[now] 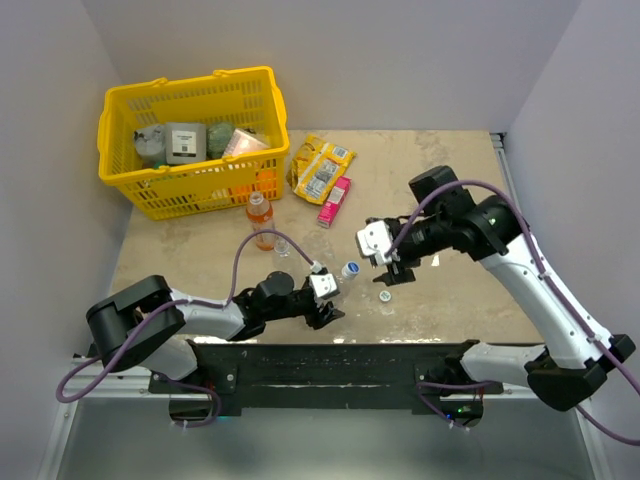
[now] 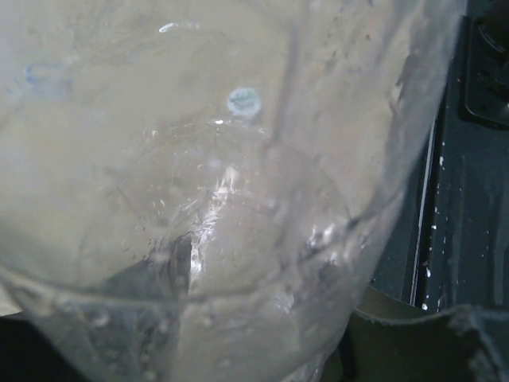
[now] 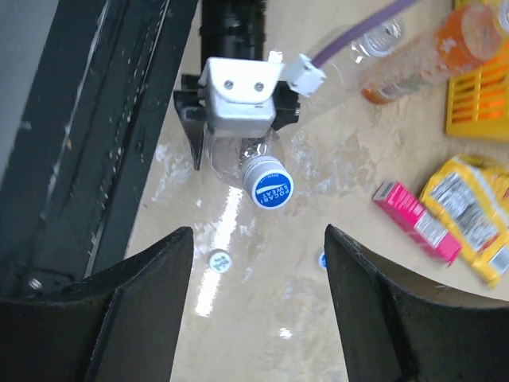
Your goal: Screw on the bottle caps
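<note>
The clear bottle (image 2: 223,223) is thin-walled, empty and see-through, so I judge it light, slick and easy to dent; it is best held round the stiffer shoulder just below the neck, with only moderate squeeze. The left gripper (image 3: 238,147) is clamped on it there, holding it tilted low over the table (image 1: 440,300) near the front edge, neck pointing toward the right arm. A blue cap (image 3: 269,185) sits on that neck; whether it is threaded fully home cannot be told. The cap itself is small, rigid and ridged at the rim, so it should be pinched across the rim and turned without pushing the bottle askew. The right gripper (image 3: 256,239) hangs just in front of the cap with its fingers (image 3: 135,310) spread wide apart, empty and touching nothing. Below it on the table lie a loose whitish cap (image 3: 218,259) and a second blue cap (image 3: 321,259), half hidden behind one finger. The orange drink bottle (image 1: 260,220) and another clear bottle (image 1: 283,247) stand farther back, beside the yellow basket (image 1: 120,175).
</note>
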`<state>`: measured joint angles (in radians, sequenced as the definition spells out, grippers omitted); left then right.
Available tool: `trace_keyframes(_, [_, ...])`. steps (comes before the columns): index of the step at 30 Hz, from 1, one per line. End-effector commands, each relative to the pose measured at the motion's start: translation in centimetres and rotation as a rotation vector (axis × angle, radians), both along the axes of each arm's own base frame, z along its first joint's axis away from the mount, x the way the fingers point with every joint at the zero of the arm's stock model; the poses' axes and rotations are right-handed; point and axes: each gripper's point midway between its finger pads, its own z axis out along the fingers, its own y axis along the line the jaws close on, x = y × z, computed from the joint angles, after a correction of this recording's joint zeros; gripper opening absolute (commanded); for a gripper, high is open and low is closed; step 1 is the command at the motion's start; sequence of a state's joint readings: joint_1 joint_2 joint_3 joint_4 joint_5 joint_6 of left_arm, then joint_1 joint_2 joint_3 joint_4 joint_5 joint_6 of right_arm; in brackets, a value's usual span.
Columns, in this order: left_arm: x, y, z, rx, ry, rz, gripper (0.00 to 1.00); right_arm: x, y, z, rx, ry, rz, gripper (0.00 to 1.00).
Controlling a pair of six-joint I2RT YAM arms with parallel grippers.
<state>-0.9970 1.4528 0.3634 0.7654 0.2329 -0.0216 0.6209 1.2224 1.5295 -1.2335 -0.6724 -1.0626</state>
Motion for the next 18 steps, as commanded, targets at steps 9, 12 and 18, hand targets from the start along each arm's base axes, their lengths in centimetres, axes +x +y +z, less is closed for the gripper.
trace_keyframes(9, [-0.4, -1.5, 3.4, -0.058, -0.202, -0.163, 0.0, -2.3, 0.7, -3.0, -0.105, -0.246, 0.465, 0.64])
trace_keyframes(12, [-0.3, -1.5, 3.6, -0.06, -0.214, -0.163, 0.0, -3.1, 0.9, -3.4, -0.127, -0.23, 0.524, 0.6])
trace_keyframes(18, [0.0, -1.6, 4.0, -0.064, -0.24, -0.161, 0.0, -3.8, 1.2, -4.3, -0.146, -0.23, 0.584, 0.55])
